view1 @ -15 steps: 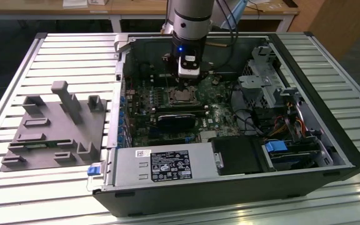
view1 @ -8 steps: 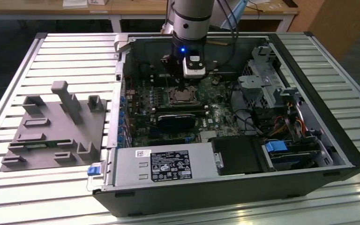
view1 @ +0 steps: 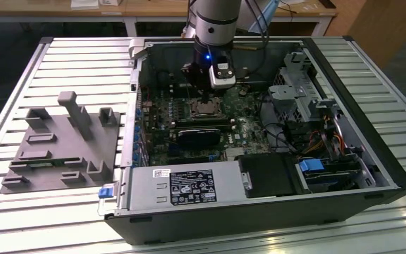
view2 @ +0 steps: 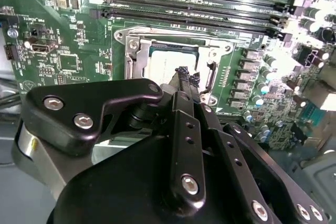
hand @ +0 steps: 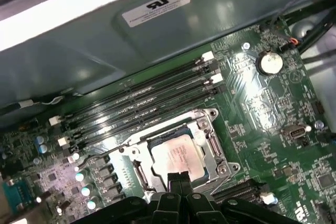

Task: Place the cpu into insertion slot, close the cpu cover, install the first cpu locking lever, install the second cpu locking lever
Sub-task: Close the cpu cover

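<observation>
STATE: pincer tips together, empty, over cpu edge | LOCATION: cpu seated in slot, cover appears down | TECHNIQUE: likely locking step; push steadily, keep tips off cpu.

A slatted metal table carries it all. An open computer case lies on it, with a grey moulded jig just beside, at the exterior view's left.
</observation>
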